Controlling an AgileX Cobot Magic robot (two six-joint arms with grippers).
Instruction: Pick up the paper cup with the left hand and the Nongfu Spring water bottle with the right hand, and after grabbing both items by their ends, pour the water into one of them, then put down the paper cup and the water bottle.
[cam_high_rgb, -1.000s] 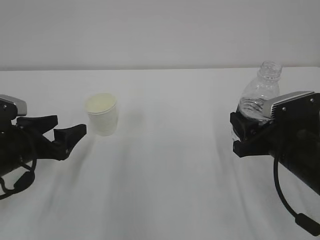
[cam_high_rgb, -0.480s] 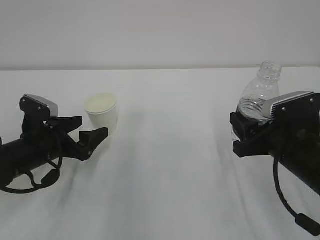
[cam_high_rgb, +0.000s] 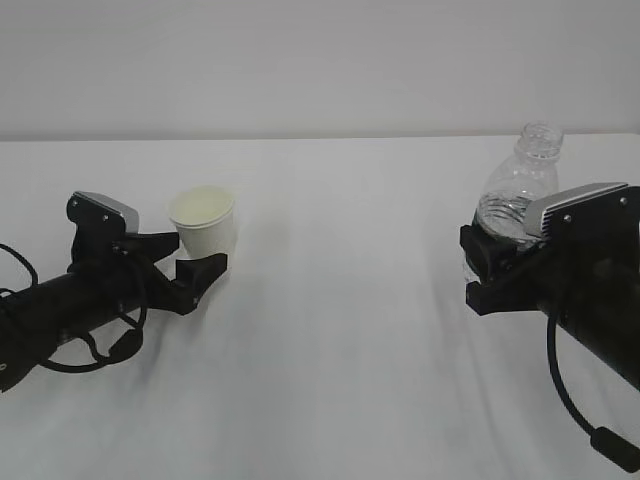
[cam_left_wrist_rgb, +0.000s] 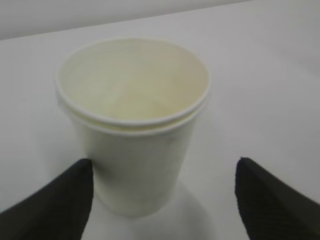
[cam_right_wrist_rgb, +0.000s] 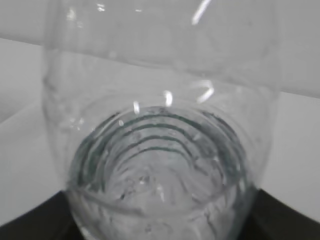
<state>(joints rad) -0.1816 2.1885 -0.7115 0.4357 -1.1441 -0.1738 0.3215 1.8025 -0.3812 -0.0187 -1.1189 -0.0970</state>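
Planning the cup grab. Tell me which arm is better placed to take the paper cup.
Left. The left hand has its open jaws either side of the paper cup, standing upright on the table. The right hand is far across, around the water bottle.

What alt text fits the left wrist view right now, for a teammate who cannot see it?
A small white tapered paper cup with a cream inside stands upright on a white table, filling the middle of the frame. The two black fingertips of the left gripper flank its base, spread wide and not yet closed on it.
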